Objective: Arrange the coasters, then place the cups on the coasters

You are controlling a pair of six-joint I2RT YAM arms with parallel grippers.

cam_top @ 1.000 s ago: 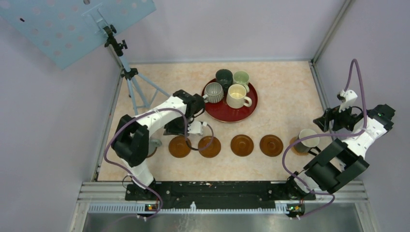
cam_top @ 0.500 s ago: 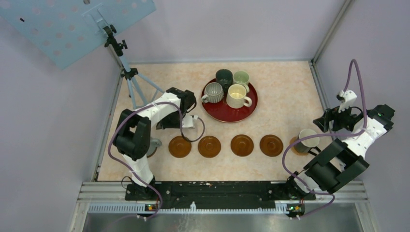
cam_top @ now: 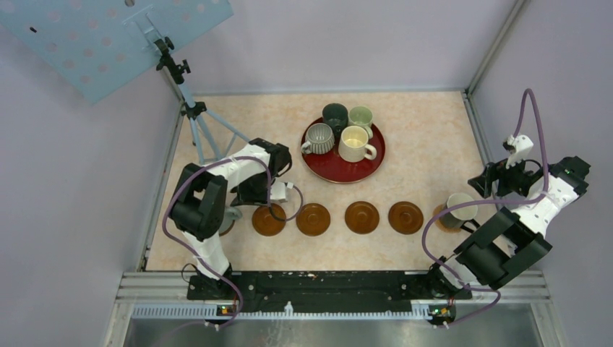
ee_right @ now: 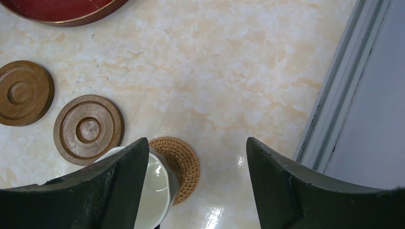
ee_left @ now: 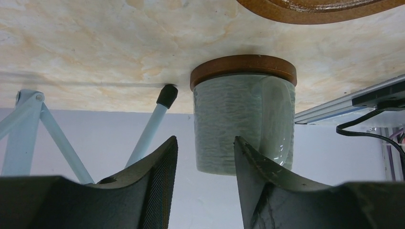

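A grey cup (ee_left: 241, 124) stands on a brown coaster (ee_left: 243, 69) at the left end of the row, close to the near left corner of the table (cam_top: 423, 137). The left gripper (ee_left: 205, 143) faces it from the side with its fingers (ee_left: 160, 191) partly apart and nothing between them, the cup standing just past the tips. To the right of that, four bare coasters (cam_top: 362, 217) lie in a line across the front of the table, the first of them just beside the left gripper. At the right end an off-white cup (ee_right: 153, 188) sits on a woven coaster (ee_right: 184, 160), off-centre so that part of the weave shows. The right gripper (ee_right: 197, 142) hangs above it, spread wide and holding nothing. Behind the row, a dark red tray (cam_top: 340, 172) carries the other four: a ribbed grey cup (cam_top: 319, 137) and a cream cup (cam_top: 354, 143) in front, a dark cup (cam_top: 335, 114) and a pale green cup (cam_top: 361, 116) behind. A pale blue tripod (cam_top: 206, 134) stands at the table's left edge, holding a perforated board (cam_top: 108, 36) up high
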